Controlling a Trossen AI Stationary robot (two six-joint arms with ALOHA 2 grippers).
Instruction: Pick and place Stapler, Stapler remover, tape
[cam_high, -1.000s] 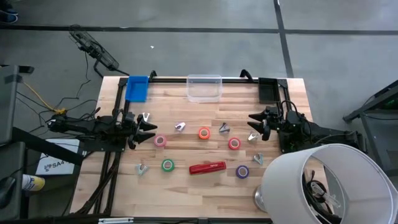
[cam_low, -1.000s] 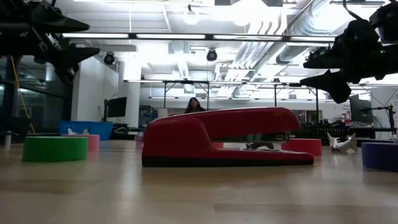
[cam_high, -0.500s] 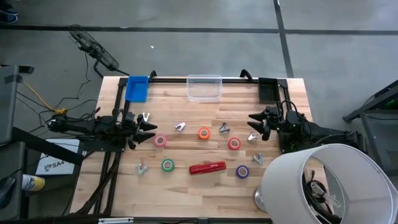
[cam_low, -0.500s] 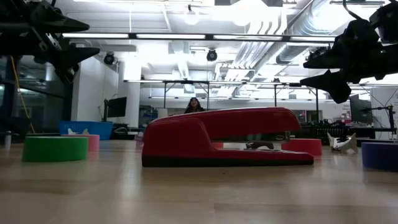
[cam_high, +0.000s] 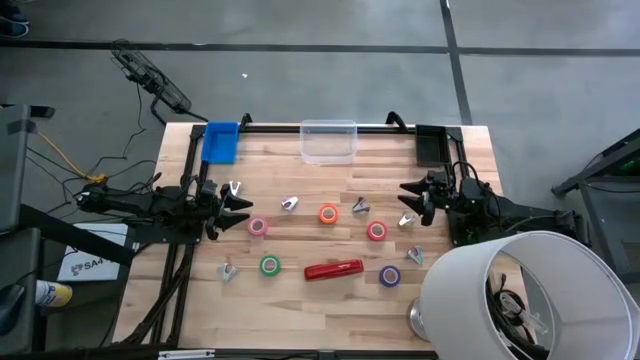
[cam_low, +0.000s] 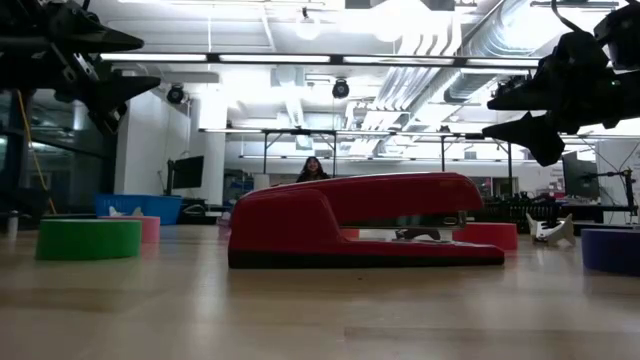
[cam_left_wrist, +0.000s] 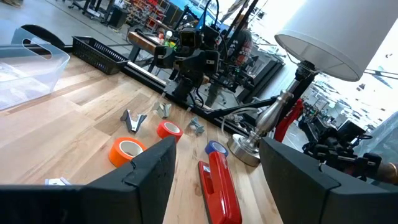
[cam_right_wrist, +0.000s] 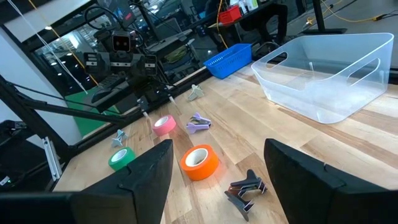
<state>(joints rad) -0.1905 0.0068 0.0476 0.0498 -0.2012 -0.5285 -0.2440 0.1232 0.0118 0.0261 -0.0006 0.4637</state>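
Bystanders on the wooden table (cam_high: 300, 315)

A clear plastic bin (cam_high: 328, 141) sits at the middle of the far edge, a blue basket (cam_high: 220, 142) near the far left corner, a black basket (cam_high: 431, 145) near the far right corner, and a white-shaded lamp (cam_high: 520, 295) at the near right corner.

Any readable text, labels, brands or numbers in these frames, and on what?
"SA4", partly cut off: white sign on the floor left of the table.
Print below it: too small to read.
Stapler, tape rolls, clear bin, blue tray: no legible markings.
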